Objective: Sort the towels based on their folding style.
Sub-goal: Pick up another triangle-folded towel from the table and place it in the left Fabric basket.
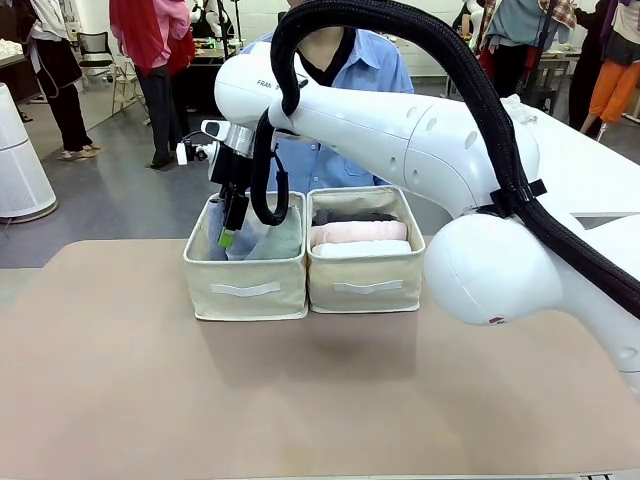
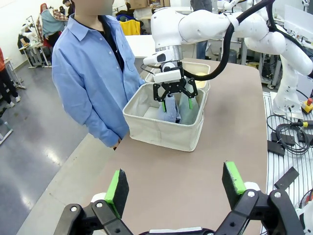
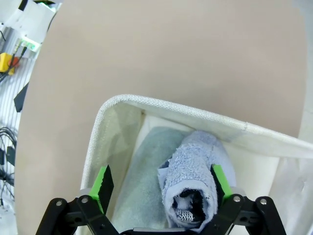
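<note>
Two beige fabric bins sit side by side on your tan table top point(image 1: 120, 400), which is matte and bare around them. The right gripper point(image 2: 176, 101) hangs over the left bin point(image 1: 245, 285) with its jaws spread wide and nothing clamped between them. Seen from the right wrist, the light blue towel point(image 3: 191, 171) stands between those jaws, close against one green pad point(image 3: 221, 181), its open rolled end facing the camera. The pale green towel point(image 3: 144, 181) lies just beside it, under the gap toward the other pad, both inside that bin.

In the right bin point(image 1: 367, 282), off to the side of those jaws, you can see the pink towel point(image 1: 358, 232) and the white towel point(image 1: 360, 249) lying lengthwise, with a dark towel point(image 1: 350, 216) behind them; a strip of yellow point(image 2: 202, 75) shows in it from the left wrist.

The left gripper point(image 2: 173, 188) is well back from the bins, jaws wide and empty, only table between its pads.

A person in a blue shirt point(image 2: 95, 73) stands at the far edge, just behind the bins. Around you: grey polished floor point(image 1: 100, 200), other people standing at further tables, cables on the metal frame beside the table
</note>
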